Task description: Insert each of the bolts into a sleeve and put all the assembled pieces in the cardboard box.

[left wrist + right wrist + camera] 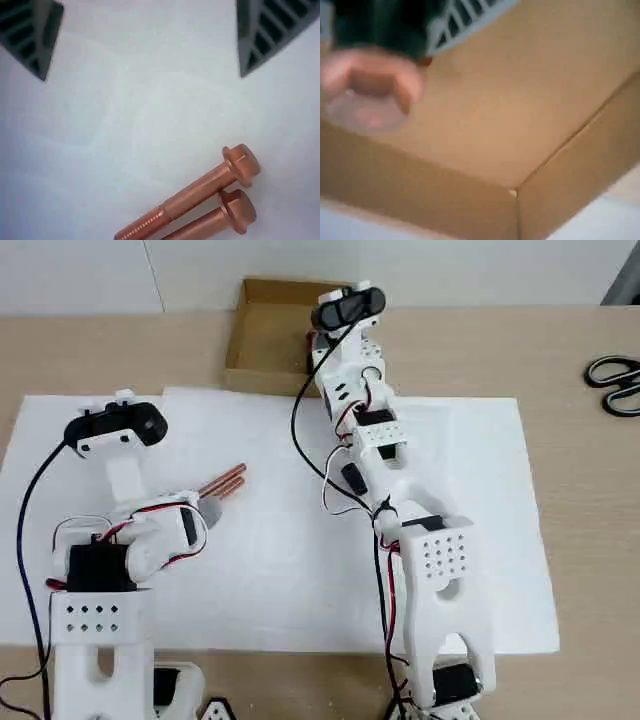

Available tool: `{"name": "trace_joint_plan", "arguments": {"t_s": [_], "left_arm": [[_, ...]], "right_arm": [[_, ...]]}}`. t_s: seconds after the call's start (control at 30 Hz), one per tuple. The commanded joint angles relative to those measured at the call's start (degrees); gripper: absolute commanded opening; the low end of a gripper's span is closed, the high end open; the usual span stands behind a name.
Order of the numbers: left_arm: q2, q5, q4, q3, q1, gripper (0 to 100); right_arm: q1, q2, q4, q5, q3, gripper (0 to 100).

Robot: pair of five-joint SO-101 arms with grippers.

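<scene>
Two copper bolts (222,483) lie side by side on the white foam mat (300,580); in the left wrist view the bolts (210,197) sit with their flanged heads together. My left gripper (142,75) hangs open just above the mat, close beside them, its dark fingers (35,40) spread wide and touching nothing. My right gripper (314,343) is stretched out over the cardboard box (255,360). It is shut on an assembled piece (367,95), a copper bolt in a black sleeve, held above the box floor (500,115).
Black scissors (615,380) lie on the wooden table at the far right. The box stands at the mat's far edge. Both arm bases stand at the near edge, with bare mat between them.
</scene>
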Motion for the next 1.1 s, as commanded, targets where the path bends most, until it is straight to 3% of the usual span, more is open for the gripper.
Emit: {"name": "trace_joint_plan", "arguments": {"t_s": [0.0,0.27,0.43,0.67,0.8,1.07], "left_arm": [[-1.23,-0.35,0.35,-0.31,-0.35,23],[-1.23,-0.35,0.35,-0.31,-0.35,23],[-1.23,-0.35,0.35,-0.31,-0.35,23],[-1.23,-0.35,0.35,-0.66,-0.26,23],[-1.23,-0.35,0.35,-0.66,-0.09,23],[-1.32,-0.26,0.35,-0.57,-0.35,23]], "right_arm": [[-0.31,-0.75,-1.8,0.62,-5.27,0.9],[0.04,-0.84,4.88,0.79,-5.36,15.6],[0.66,-3.91,6.9,0.79,-5.36,13.6],[1.45,-15.08,21.76,0.79,-5.36,13.5],[2.86,-22.29,32.48,0.7,-5.27,13.3],[3.12,-38.02,67.38,0.35,-5.27,13.3]]}}
